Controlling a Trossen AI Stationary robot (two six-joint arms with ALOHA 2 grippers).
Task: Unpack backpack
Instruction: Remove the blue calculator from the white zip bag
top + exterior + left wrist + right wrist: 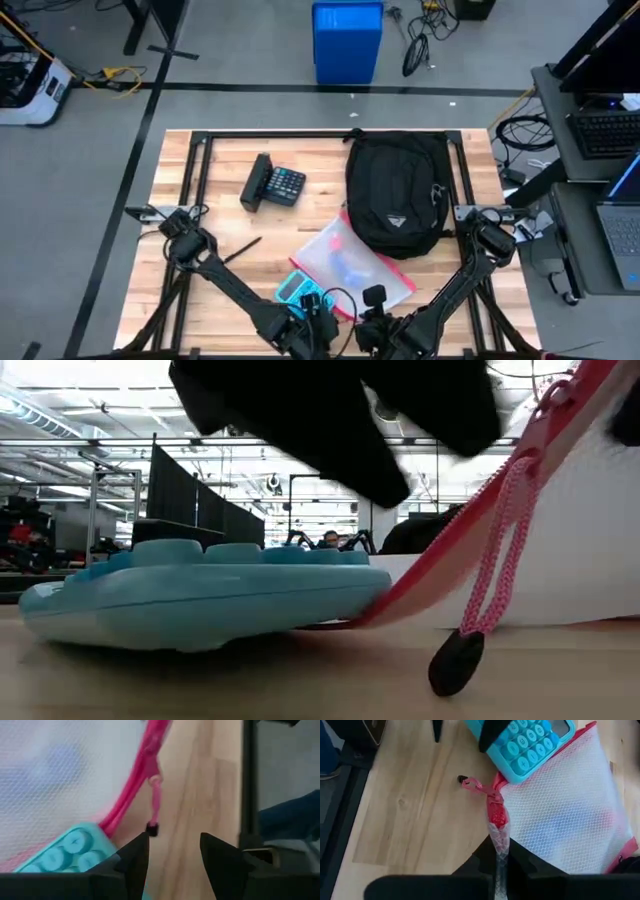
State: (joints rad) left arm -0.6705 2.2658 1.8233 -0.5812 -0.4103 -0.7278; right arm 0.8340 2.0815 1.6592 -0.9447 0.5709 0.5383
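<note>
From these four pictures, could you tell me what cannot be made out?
- Backpack contents: in the high view the bag looks closed.
- Mesh pouch contents: only blurred blue and red shapes show through the netting in the right wrist view.
- Black calculator keys: too small in the high view.
- Low view: the teal calculator blocks most of the table.

backpack [397,193] | black, rounded (white triangular patch on front) | lying flat | table's far right part
</note>
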